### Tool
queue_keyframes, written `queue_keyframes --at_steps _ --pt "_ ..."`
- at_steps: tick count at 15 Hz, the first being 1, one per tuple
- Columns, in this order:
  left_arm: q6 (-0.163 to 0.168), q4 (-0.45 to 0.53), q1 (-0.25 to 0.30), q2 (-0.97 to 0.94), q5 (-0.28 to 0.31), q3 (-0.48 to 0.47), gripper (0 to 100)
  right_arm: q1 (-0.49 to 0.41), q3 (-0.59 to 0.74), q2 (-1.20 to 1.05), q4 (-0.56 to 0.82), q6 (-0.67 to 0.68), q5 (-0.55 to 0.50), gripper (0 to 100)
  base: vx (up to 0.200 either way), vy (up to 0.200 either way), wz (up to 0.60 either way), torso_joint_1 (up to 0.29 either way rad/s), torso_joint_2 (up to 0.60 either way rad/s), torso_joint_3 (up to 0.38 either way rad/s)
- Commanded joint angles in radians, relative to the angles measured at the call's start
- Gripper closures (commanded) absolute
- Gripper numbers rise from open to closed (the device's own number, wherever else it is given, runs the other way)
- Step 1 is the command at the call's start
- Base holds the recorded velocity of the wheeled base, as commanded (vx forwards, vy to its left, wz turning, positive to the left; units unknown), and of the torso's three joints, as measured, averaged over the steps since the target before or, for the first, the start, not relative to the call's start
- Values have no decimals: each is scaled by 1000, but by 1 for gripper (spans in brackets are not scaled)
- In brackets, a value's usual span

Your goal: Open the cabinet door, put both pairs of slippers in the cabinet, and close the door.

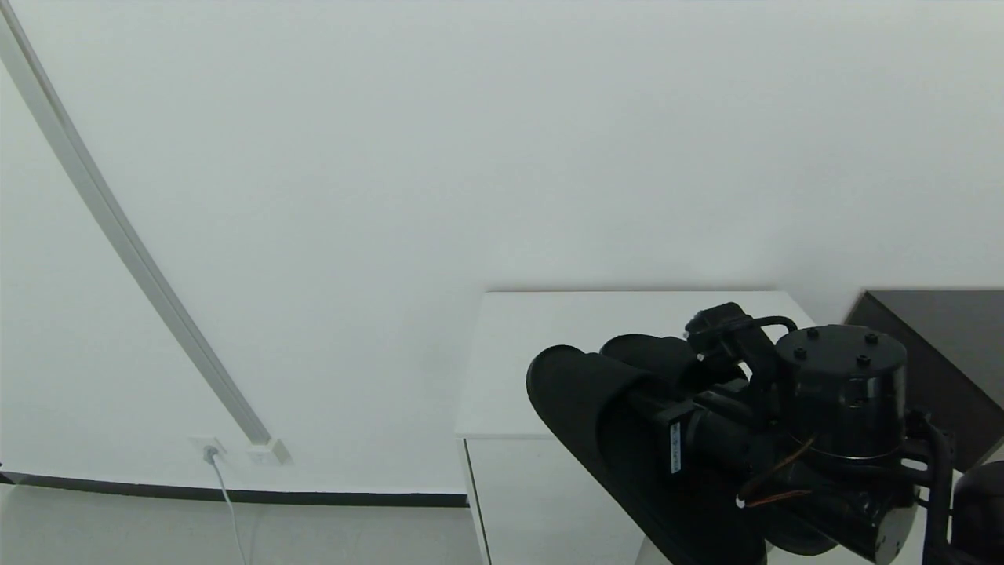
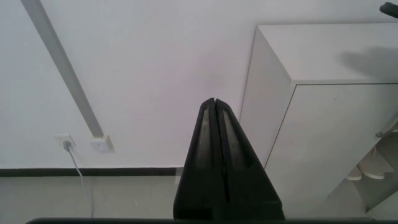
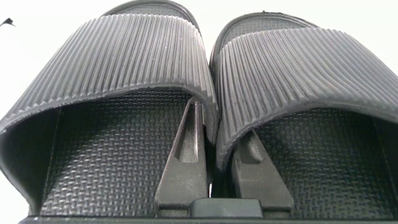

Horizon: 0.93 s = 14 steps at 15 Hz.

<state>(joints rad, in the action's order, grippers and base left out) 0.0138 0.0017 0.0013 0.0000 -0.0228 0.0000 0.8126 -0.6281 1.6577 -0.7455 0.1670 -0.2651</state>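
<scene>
A pair of black ribbed slippers (image 3: 149,68) hangs side by side in my right gripper (image 3: 217,124), which is shut on them. One finger sits inside each slipper, pinching their inner walls together. In the head view the black slippers (image 1: 584,392) are held in the air in front of the white cabinet (image 1: 596,345), about level with its top. My left gripper (image 2: 214,106) is shut on nothing and sits left of the cabinet (image 2: 311,130), pointing at the wall. At the door's far edge a gap shows pale slippers (image 2: 367,167) on a shelf inside.
A slanted white cable duct (image 1: 125,235) runs down the wall to a socket with a white cable (image 1: 210,453). A dark piece of furniture (image 1: 941,345) stands right of the cabinet. A black skirting strip (image 1: 235,494) lines the bottom of the wall.
</scene>
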Motion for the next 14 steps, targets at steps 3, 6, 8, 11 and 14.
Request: queue_keyframes --at_steps 3,6,8,11,14 --pt "-2 0 0 0 0 0 100 16 11 -1 0 0 -5 100 -200 0 0 9 6 -2" --pt "-2 0 0 0 0 0 100 23 14 1 -2 0 -20 100 -200 0 0 -9 2 2" --pt "0 0 0 0 -2 0 100 23 16 8 -2 0 -20 100 -100 0 0 1 -1 -1" --pt "0 0 0 0 -2 0 100 23 18 24 -3 -1 -28 100 0 0 0 0 0 0" --pt "-2 0 0 0 -5 0 100 28 16 36 -8 -3 -62 100 0 0 0 0 0 0"
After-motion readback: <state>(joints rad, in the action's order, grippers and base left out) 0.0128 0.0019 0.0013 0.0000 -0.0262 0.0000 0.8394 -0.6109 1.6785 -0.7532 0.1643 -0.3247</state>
